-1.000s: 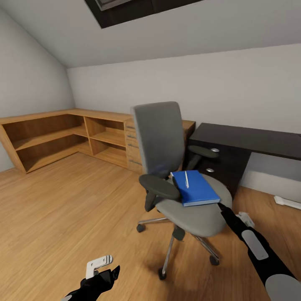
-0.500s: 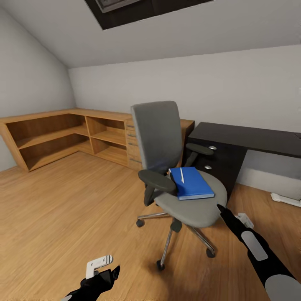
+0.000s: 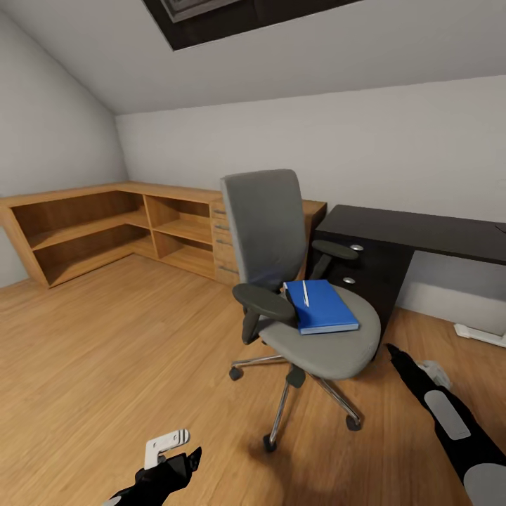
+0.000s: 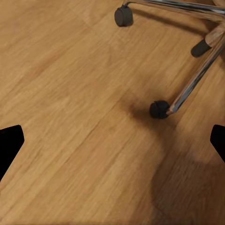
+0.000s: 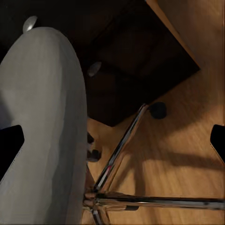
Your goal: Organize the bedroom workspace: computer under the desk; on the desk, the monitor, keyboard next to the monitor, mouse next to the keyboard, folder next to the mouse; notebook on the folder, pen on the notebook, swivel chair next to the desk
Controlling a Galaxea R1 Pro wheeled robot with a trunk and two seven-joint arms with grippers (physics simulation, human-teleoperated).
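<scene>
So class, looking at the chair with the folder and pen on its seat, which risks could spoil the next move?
1. The swivel chair stands on castors, so a nudge from the right hand could roll it away.
2. The pen lies loose on the folder and might slide off if it tilts.

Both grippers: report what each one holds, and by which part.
Nothing is held. The left gripper is open above bare wood floor; the right gripper is open beside the swivel chair seat, touching nothing.

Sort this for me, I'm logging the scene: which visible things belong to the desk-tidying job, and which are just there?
Job:
grey swivel chair
bright blue folder
slim white pen lying on it
glossy black desk

Just there:
light wooden shelf unit
dark-framed skylight
</scene>
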